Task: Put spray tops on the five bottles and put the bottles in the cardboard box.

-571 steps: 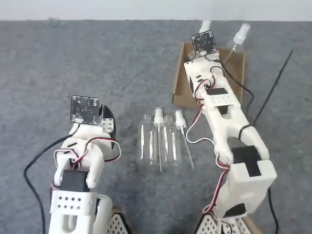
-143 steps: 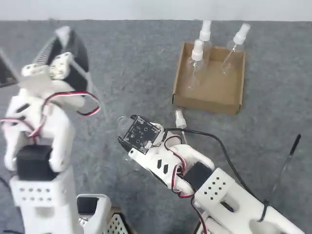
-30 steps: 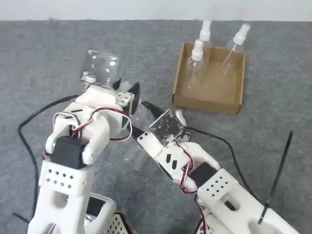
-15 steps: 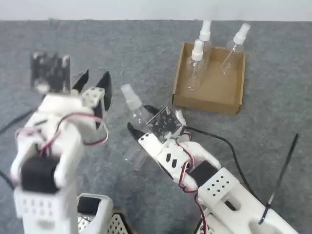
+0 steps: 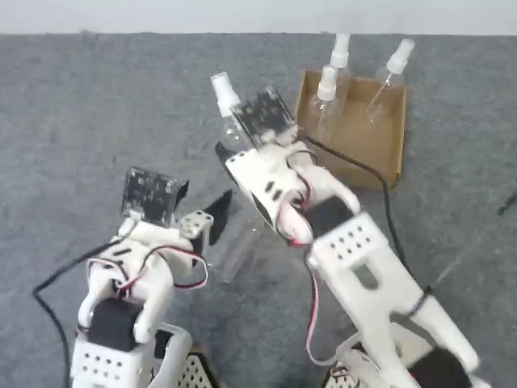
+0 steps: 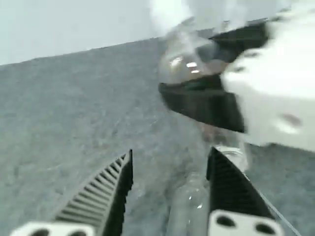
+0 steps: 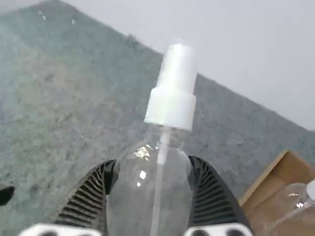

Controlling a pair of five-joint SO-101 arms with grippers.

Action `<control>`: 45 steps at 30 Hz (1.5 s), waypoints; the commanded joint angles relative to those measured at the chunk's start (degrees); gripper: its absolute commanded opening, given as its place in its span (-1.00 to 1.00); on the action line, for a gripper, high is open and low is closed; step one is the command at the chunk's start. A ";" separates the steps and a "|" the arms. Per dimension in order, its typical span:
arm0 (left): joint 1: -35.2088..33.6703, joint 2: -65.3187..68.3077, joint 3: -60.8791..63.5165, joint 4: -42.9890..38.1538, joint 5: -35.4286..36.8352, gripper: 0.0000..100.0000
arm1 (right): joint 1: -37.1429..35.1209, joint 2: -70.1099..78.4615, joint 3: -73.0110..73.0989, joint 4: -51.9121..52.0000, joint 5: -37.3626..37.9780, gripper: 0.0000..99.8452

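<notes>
High view, right gripper (image 5: 238, 145): my jaws are closed around the held bottle (image 5: 232, 121), a clear one whose white spray top (image 5: 220, 85) points away from my arm.
High view, held bottle: it sits just left of the cardboard box (image 5: 389, 166), outside it.
High view, cardboard box: 3 capped bottles (image 5: 326, 85) are inside, 2 of them with white tops showing beyond the far wall.
High view, left gripper (image 5: 208, 221): my jaws stand wide apart and hold nothing, over the grey carpet (image 5: 97, 121).
High view, lying bottle (image 5: 233, 257): 1 clear bottle lies on the carpet just beside my left gripper, between my 2 arms.
Left wrist view, left gripper (image 6: 171, 156): both ribbed jaws are spread, and the lying bottle (image 6: 189, 209) runs between them; I cannot tell whether it touches either.
Left wrist view, right gripper (image 6: 202, 105): farther off, its black jaw wraps the held bottle (image 6: 183, 61).
Right wrist view, right gripper (image 7: 152, 169): my 2 black jaws press the sides of the held bottle (image 7: 150, 196), and the spray top (image 7: 172, 98) stands out beyond my fingertips, its dip tube running down inside.
Right wrist view, cardboard box (image 7: 278, 179): 1 corner shows beyond the held bottle.
</notes>
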 commanded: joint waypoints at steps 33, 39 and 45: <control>2.11 -6.15 12.00 -10.73 0.00 -0.60 | 26.95 -2.33 -24.88 30.99 7.47 -0.99; -5.19 -6.15 12.35 -14.33 0.18 -0.84 | 34.68 6.11 -24.88 24.48 7.21 -0.99; -7.03 -6.15 12.44 -14.77 0.18 -0.98 | 35.82 14.81 -24.88 14.55 7.12 -0.99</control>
